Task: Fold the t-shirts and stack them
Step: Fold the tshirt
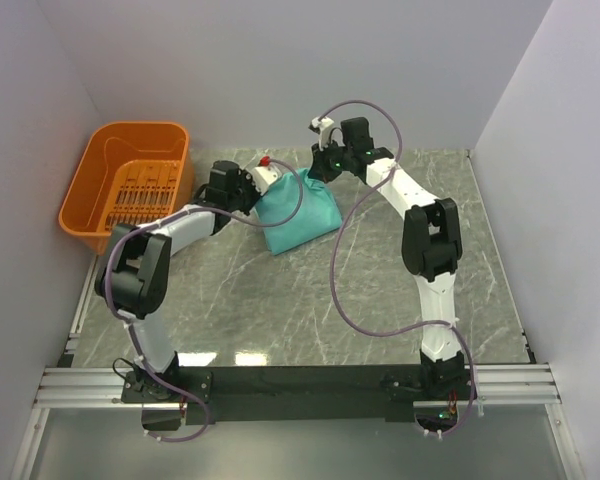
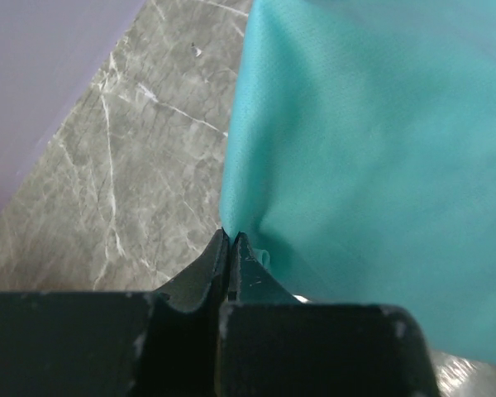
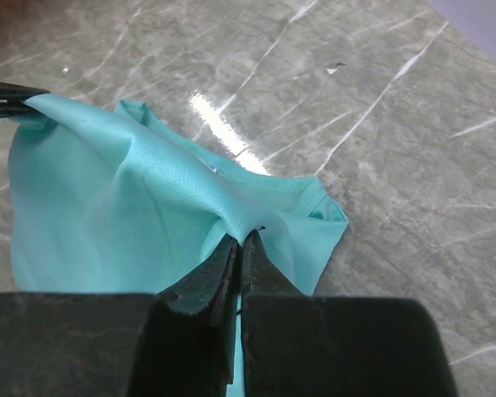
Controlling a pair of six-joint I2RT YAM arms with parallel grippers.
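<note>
The teal-green t-shirt point(image 1: 298, 212) hangs between both grippers at the back of the table, its lower part resting on the marble. My left gripper point(image 1: 263, 180) is shut on the shirt's left edge; in the left wrist view the closed tips point(image 2: 231, 238) pinch the cloth point(image 2: 364, 157). My right gripper point(image 1: 320, 166) is shut on the shirt's upper right part; in the right wrist view the closed tips point(image 3: 240, 237) pinch a fold of the cloth point(image 3: 107, 207). The left gripper's tips show at the far left of the right wrist view point(image 3: 8, 98).
An orange slotted basket point(image 1: 110, 165) stands at the back left, beside the left arm. Grey walls close in the back and both sides. The marble table point(image 1: 380, 300) runs to a metal rail at the near edge.
</note>
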